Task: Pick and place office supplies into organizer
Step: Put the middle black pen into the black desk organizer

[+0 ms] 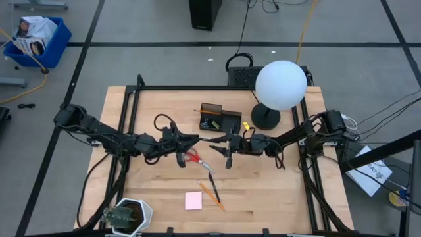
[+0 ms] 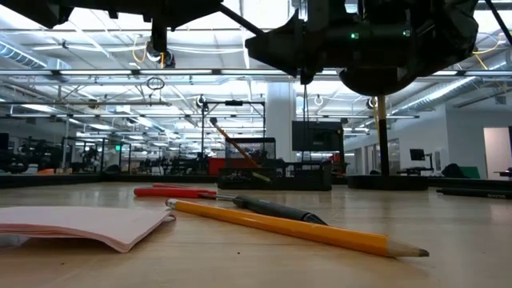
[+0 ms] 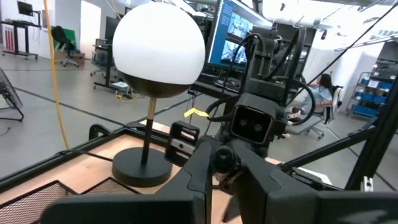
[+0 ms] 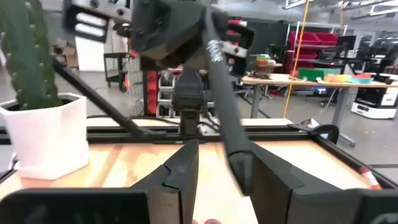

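Note:
A black pen (image 1: pixel 210 139) hangs in the air over the table's middle, between my two grippers. My left gripper (image 1: pixel 192 139) is shut on its left end. My right gripper (image 1: pixel 223 141) is open, its fingers on either side of the pen's other end (image 4: pixel 235 149). Red-handled scissors (image 1: pixel 193 157) lie flat just below them. Another black pen (image 1: pixel 212 181), an orange pencil (image 1: pixel 210 193) and a pink sticky-note pad (image 1: pixel 193 201) lie nearer the near edge. The black organizer (image 1: pixel 219 118) stands behind the grippers, with a pencil (image 2: pixel 236 148) leaning in it. My left gripper pinches the black pen by its left end (image 3: pixel 221 158) between the two fingers, coming level from the table's left. The pen runs on along the fingers toward the right gripper (image 3: pixel 255 124). It is lifted clear of the table and slants down toward the right gripper.
A lamp with a white globe (image 1: pixel 279 85) and round black base (image 1: pixel 265 118) stands right of the organizer. A small yellow piece (image 1: pixel 246 125) is fixed to my right arm near the gripper. A white pot with a cactus (image 1: pixel 128 216) sits at the near left corner. Black frame rails (image 1: pixel 131 118) border the table.

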Controlling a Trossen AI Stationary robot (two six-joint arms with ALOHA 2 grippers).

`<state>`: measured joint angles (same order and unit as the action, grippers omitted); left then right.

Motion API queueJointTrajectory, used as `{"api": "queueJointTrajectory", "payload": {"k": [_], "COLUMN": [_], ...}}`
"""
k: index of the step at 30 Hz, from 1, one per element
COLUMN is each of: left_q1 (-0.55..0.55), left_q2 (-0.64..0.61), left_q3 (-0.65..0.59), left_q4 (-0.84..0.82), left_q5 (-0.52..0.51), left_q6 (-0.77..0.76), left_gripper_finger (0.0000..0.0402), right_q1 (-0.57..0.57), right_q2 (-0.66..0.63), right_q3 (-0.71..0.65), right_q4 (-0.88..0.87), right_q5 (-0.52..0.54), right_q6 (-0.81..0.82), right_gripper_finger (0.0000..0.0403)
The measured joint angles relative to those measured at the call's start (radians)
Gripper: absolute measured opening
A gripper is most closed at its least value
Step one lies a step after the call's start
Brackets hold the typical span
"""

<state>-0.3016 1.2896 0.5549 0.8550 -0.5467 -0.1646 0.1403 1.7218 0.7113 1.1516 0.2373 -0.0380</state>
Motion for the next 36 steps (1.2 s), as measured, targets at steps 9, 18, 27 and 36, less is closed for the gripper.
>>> {"api": "queueJointTrajectory", "payload": {"k": [9,18,27,36], "left_q1": [0.008,0.084,0.235,0.429], "left_q2": [0.0,0.0,0.0,0.0], "left_q3": [0.0,0.0,0.005,0.098], "left_q4": [-0.018,-0.028,-0.097,-0.331], "left_q5": [-0.043,-0.041,-0.005,0.14], "left_q6": [0.006,-0.002,-0.052,-0.14], "left_gripper_finger": [0.0046,0.0054,0.0049,0.0045], "right_q1": [0.073,0.204,0.323,0.374], "right_q2": [0.0,0.0,0.0,0.0], "right_q3": [0.0,-0.001,-0.001,-0.001], "right_q4": [-0.107,-0.225,-0.272,-0.291], "right_q5": [-0.006,-0.005,0.003,0.106], "right_q6": [0.049,0.121,0.132,0.129], "right_gripper_finger": [0.011,0.0109,0.0105,0.0105]}}
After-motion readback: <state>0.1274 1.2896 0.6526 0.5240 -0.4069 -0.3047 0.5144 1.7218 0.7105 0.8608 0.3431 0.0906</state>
